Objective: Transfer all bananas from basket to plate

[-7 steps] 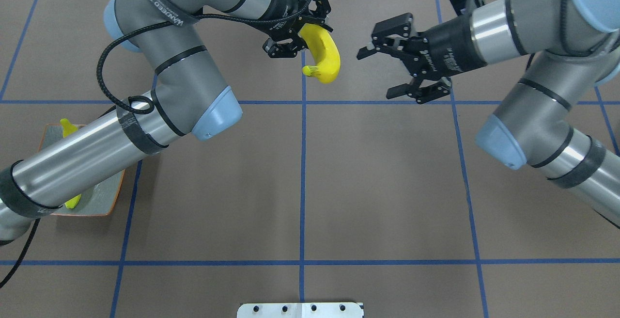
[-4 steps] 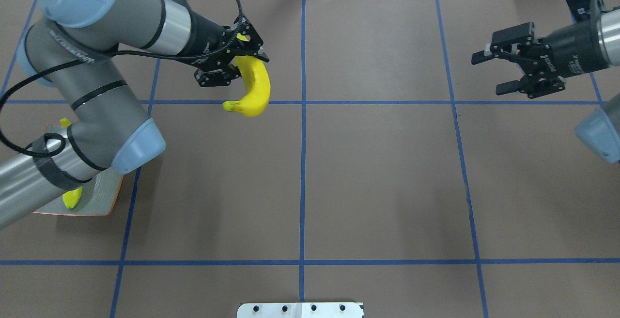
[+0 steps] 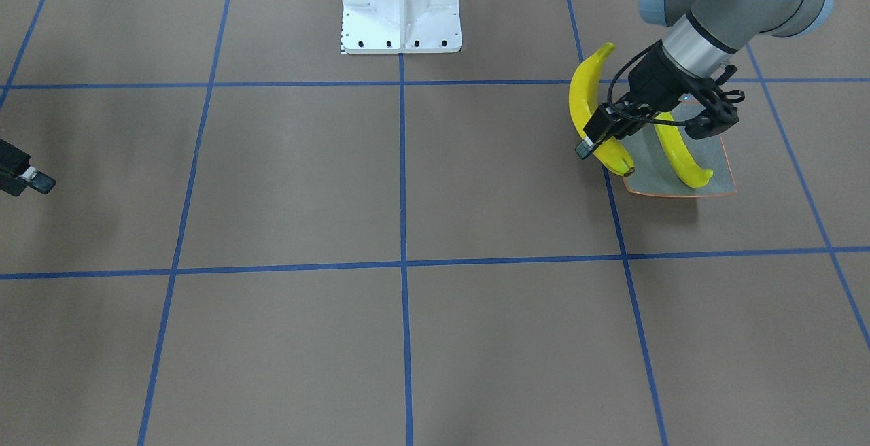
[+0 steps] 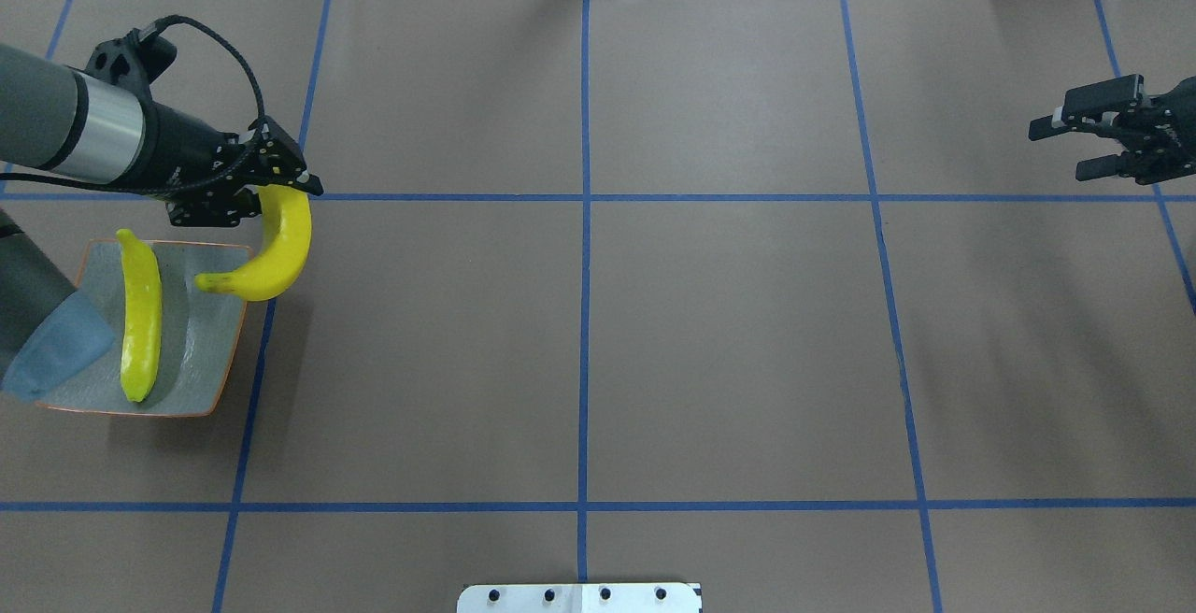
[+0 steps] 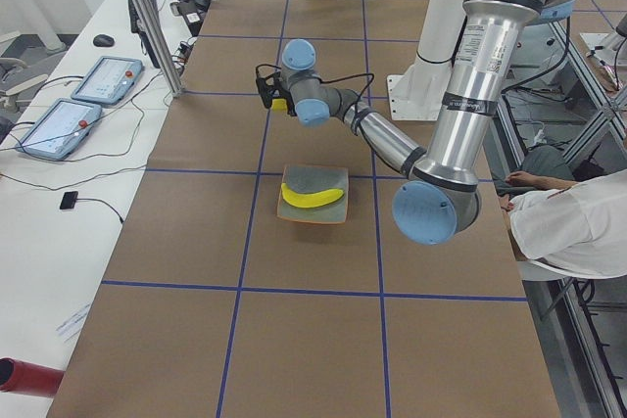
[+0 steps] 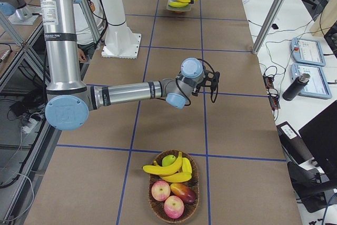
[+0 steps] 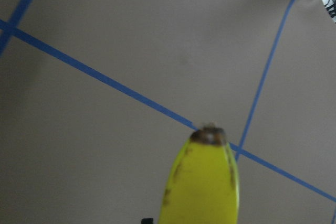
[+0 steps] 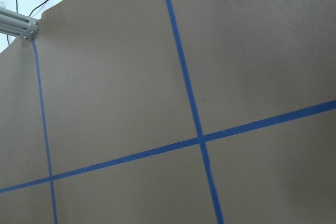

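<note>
Overhead, the left gripper [image 4: 280, 194] is clamped on a banana [image 4: 278, 258] hanging over the plate's [image 4: 210, 361] edge, beside a second banana [image 4: 140, 314] lying on the plate. The right gripper [image 4: 1065, 148], well away from the plate, gapes empty. In the right-side view, the basket [image 6: 155, 209] holds further bananas [image 6: 168, 169]. Next, probably: lower, then release.

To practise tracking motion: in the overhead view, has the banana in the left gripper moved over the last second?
Yes. The held banana has moved left, from beside the central blue line to the right edge of the plate.
</note>
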{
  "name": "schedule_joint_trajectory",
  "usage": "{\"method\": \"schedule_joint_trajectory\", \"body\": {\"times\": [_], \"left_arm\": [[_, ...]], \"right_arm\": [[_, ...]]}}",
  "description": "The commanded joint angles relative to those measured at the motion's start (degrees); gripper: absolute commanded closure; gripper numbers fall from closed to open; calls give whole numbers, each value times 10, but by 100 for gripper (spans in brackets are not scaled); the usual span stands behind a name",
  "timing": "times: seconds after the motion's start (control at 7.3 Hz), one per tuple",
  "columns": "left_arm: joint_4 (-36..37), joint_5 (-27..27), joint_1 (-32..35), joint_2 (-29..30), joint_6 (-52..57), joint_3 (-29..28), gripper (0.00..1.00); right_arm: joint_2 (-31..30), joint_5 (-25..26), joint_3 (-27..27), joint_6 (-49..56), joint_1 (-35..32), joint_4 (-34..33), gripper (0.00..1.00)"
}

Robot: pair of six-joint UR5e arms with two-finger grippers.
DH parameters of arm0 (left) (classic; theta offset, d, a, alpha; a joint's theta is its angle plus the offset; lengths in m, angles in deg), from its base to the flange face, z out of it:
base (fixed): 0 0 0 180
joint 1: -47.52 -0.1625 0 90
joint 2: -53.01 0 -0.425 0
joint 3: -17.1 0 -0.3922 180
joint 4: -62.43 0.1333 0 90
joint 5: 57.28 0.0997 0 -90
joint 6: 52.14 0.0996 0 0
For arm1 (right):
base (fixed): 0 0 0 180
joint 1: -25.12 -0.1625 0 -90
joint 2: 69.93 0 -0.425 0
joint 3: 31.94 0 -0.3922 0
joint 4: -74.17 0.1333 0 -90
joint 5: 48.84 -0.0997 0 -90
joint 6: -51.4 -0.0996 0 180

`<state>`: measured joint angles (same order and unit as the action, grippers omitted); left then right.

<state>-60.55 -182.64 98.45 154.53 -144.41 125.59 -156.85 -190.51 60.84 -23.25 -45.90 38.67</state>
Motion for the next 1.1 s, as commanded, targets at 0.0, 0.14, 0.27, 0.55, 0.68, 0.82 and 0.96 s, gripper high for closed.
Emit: {"method": "schedule_joint_trajectory", "body": {"times": [0.0, 0.14, 0.27, 0.55, 0.68, 0.82, 0.96], "left_arm": [[1, 14, 2, -46, 31, -13, 100], [1, 37, 1, -54, 51, -28, 100], [1, 53, 1, -57, 70, -45, 100], [1, 76, -1, -90, 104, -59, 100], [1, 76, 0, -100, 111, -59, 100], [0, 77, 0, -110, 115, -56, 100], [0, 81, -1, -119, 116, -55, 100]], "right_arm": [[-2, 1, -9, 11, -15, 0, 0], [-2, 1, -10, 11, -17, 0, 0], [-3, 1, -9, 11, -18, 0, 0], [1, 14, -10, 11, -18, -2, 0], [1, 14, -12, 11, -18, -1, 0], [-1, 12, -11, 11, -18, 0, 0], [-1, 13, -12, 11, -18, 0, 0]]}}
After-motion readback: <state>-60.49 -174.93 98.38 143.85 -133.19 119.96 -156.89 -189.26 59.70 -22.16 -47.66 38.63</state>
